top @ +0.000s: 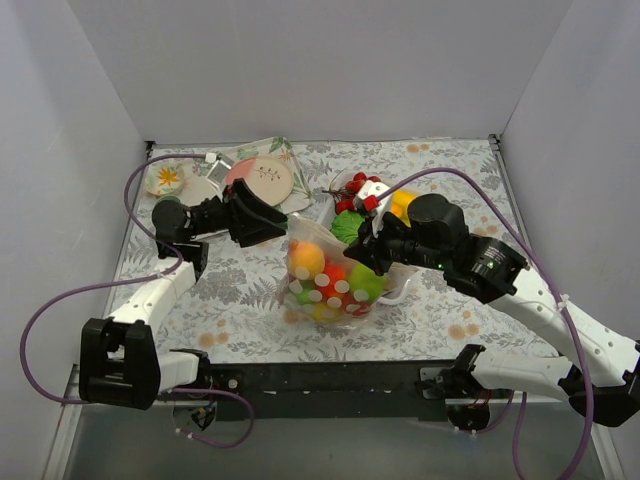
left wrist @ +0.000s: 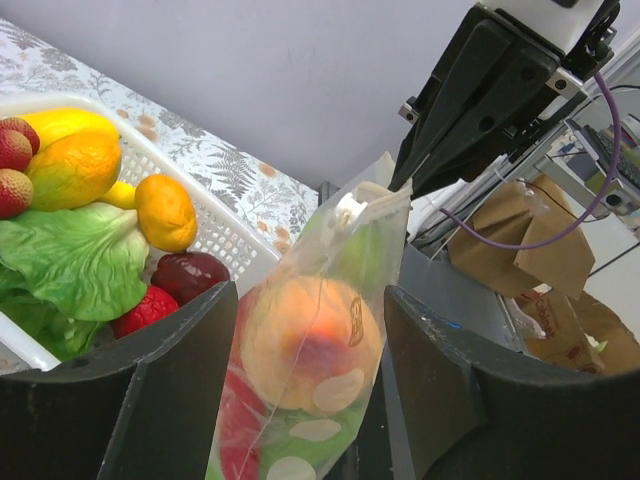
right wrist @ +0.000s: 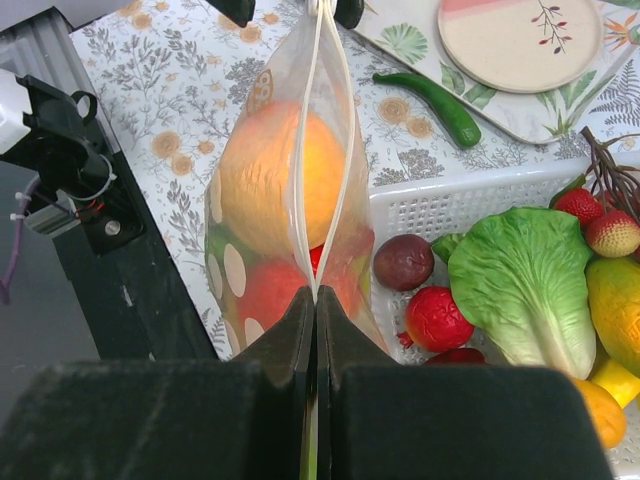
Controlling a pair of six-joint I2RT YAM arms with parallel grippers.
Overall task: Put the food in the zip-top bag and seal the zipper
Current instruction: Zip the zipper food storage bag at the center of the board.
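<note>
The dotted zip-top bag [top: 335,285] stands upright at the table's middle, holding an orange-peach fruit [left wrist: 310,340] with red and green food below it. My right gripper [right wrist: 316,295] is shut on the zipper [right wrist: 302,210] at the bag's near top corner [top: 360,252]. Beyond its fingers the two zipper strips part slightly, then meet again at the far end. My left gripper [left wrist: 310,295] is open, its jaws standing on either side of the bag's other end without touching it [top: 283,228]. More food, including lettuce [right wrist: 520,280] and a mango [left wrist: 75,165], lies in the white tray [right wrist: 450,205].
A pink-and-white plate [top: 265,178] sits on a leaf-print mat at the back left, with small dishes [top: 165,180] beside it. A green chili [right wrist: 430,100] lies on the tablecloth near the tray. White walls enclose three sides. A black rail [top: 330,375] runs along the near edge.
</note>
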